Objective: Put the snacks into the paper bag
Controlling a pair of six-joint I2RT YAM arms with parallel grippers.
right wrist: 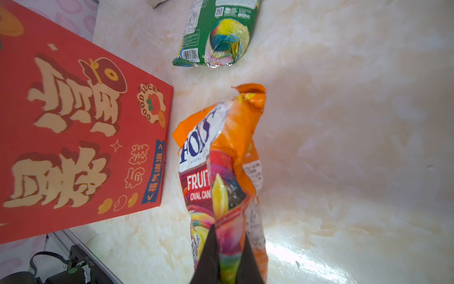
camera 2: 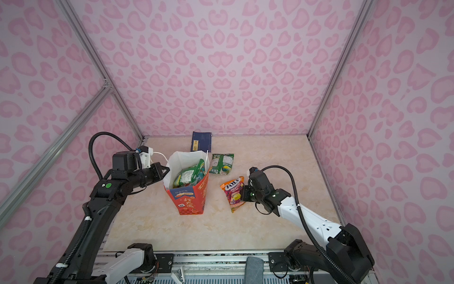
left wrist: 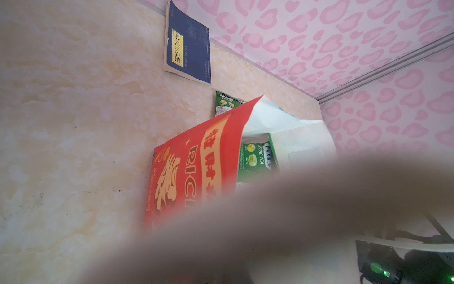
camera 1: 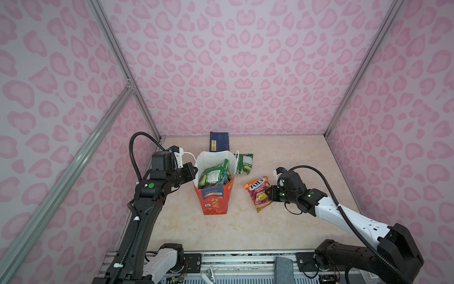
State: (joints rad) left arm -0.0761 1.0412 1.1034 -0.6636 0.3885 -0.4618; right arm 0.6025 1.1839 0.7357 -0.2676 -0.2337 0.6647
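Fingers (right wrist: 210, 254) pinch the crumpled orange FOX'S packet (right wrist: 237, 137).

A blurred tan mass (left wrist: 270, 233) filled much of the left wrist view, hiding the base of the paper bag (left wrist: 196, 159) and the jaws of the left gripper (camera 1: 194, 171). The packets (camera 1: 213, 175) inside the bag overlapped, so their number could not be told. The orange packet (right wrist: 235, 159) ran off the edge of the right wrist view.
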